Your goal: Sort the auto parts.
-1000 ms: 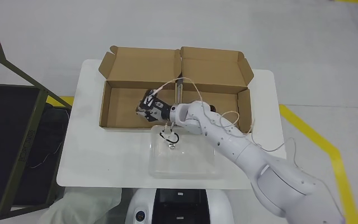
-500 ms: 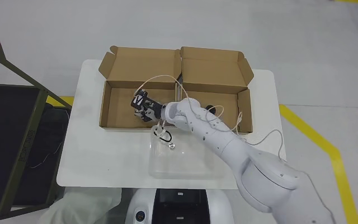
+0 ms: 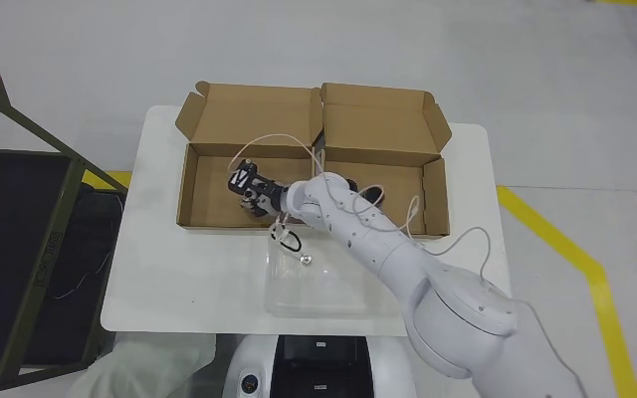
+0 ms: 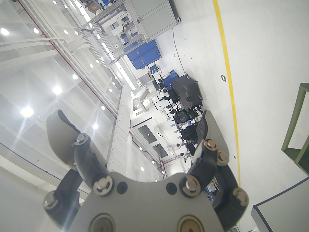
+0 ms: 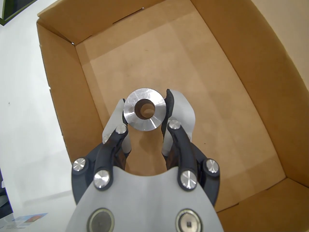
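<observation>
**Two boxes, one metal ring being let go over the left one**

Two open cardboard boxes sit side by side at the far half of the white table (image 3: pixel 169 269), flaps folded back, their inner walls meeting at the middle.

The left gripper (image 4: pixel 131 121) is off the table scene. It points up into the room, its fingers (image 4: pixel 60 131) spread wide with nothing between them.

The left box (image 3: pixel 184 189) has a bare brown floor. The right arm reaches across into it, and the right gripper (image 3: pixel 247 184) hangs over the floor toward the box's right half. In the right wrist view the right gripper (image 5: pixel 144 108) is letting go of a metal ring (image 5: pixel 144 123). This is a bright disc with a round hole through its centre, between the two opening fingertips with its flat face toward the camera. Cardboard shows through the hole. The ring is well clear of the floor.

Nearer the robot, just in front of the boxes, is a clear tray (image 3: pixel 328 289). A black cable loop hangs over its far left corner, with a small metal piece (image 3: pixel 308 261) just beside it.

The right box (image 3: pixel 408 189) holds a black part (image 3: pixel 373 191), partly hidden behind the arm.
</observation>
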Available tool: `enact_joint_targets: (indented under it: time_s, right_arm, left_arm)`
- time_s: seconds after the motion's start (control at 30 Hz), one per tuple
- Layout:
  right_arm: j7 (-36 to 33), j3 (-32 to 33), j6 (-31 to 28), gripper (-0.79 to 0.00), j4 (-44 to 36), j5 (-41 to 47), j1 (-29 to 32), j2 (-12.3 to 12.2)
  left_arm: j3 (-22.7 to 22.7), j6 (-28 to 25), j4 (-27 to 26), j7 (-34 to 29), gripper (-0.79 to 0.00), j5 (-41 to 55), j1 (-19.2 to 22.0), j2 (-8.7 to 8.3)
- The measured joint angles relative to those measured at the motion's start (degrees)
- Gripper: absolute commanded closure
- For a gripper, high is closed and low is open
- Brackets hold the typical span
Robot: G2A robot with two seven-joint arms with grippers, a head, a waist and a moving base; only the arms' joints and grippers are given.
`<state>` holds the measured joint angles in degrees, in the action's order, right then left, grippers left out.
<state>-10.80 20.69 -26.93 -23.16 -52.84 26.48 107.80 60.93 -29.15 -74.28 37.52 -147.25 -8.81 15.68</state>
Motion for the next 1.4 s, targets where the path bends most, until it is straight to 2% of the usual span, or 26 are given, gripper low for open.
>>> enact_joint_targets:
  time_s: [0.17, 0.5, 0.77, 1.17, 1.4]
  right_arm:
    - [0.61, 0.18, -0.24, -0.376, 1.64, -0.62, -0.33, 0.98]
    - [3.56, 0.89, -0.29, -0.394, 3.12, -2.59, -1.38, 2.05]
    - [6.6, 1.75, 0.18, -0.434, 2.89, -4.36, -1.83, 1.96]
    - [11.58, 4.43, -0.79, -0.533, 0.12, -6.65, -2.55, -0.18]
    - [14.56, 6.62, -1.78, -0.579, -6.02, -10.37, -1.01, -3.51]
  left_arm:
    - [0.0, 0.0, 0.0, 0.0, -0.785, 0.0, 0.0, 0.0]
    - [0.0, 0.0, 0.0, 0.0, -0.785, 0.0, 0.0, 0.0]
    - [0.0, 0.0, 0.0, 0.0, -0.785, 0.0, 0.0, 0.0]
    - [0.0, 0.0, 0.0, 0.0, -0.785, 0.0, 0.0, 0.0]
    - [0.0, 0.0, 0.0, 0.0, -0.785, 0.0, 0.0, 0.0]
